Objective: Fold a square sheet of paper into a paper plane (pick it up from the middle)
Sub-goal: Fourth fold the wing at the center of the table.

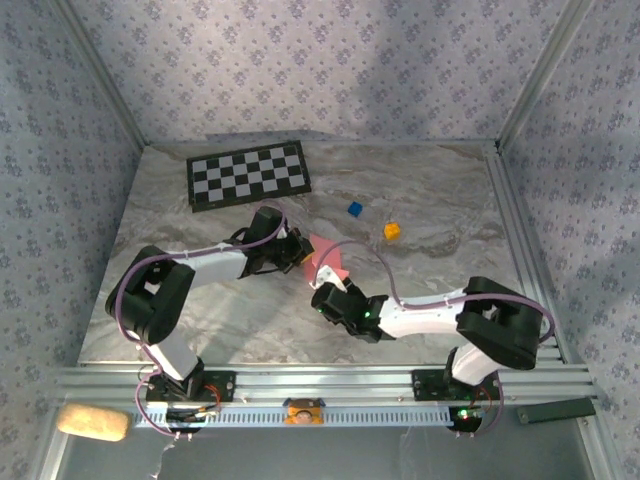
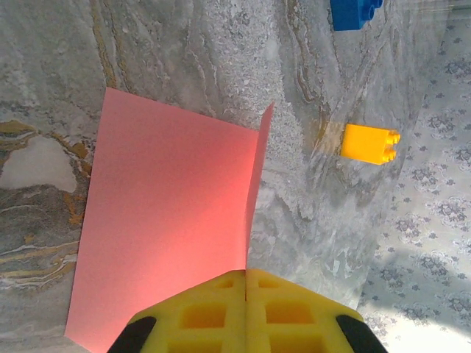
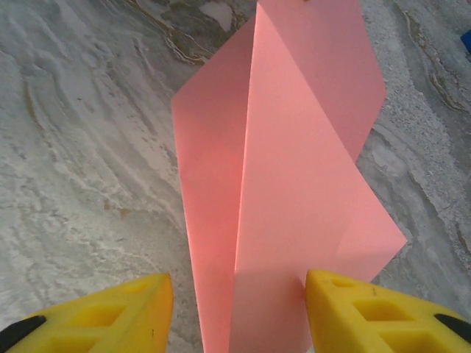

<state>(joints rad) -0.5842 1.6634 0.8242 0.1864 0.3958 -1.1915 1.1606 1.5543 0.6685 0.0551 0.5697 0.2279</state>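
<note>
The salmon-pink square sheet of paper [image 1: 327,256] is lifted off the marble table between my two grippers. It is folded along a centre crease with flaps spreading out, a loose shape rather than a slim paper plane. In the left wrist view the sheet [image 2: 169,220] stands on edge, and its fold runs into the seam of my left gripper [image 2: 246,273], which is shut on it. My left gripper [image 1: 299,250] holds the sheet's left side. My right gripper [image 3: 237,283] is open, one yellow finger on each side of the creased sheet [image 3: 294,184], pads apart from it. The right gripper [image 1: 331,290] sits just below the paper.
A black-and-white checkerboard mat [image 1: 248,173] lies at the back left. A blue block [image 1: 354,209] and an orange-yellow block [image 1: 392,231] sit right of the paper; the left wrist view also shows the blue block [image 2: 355,13] and the yellow block [image 2: 370,143]. Patterned walls enclose the table.
</note>
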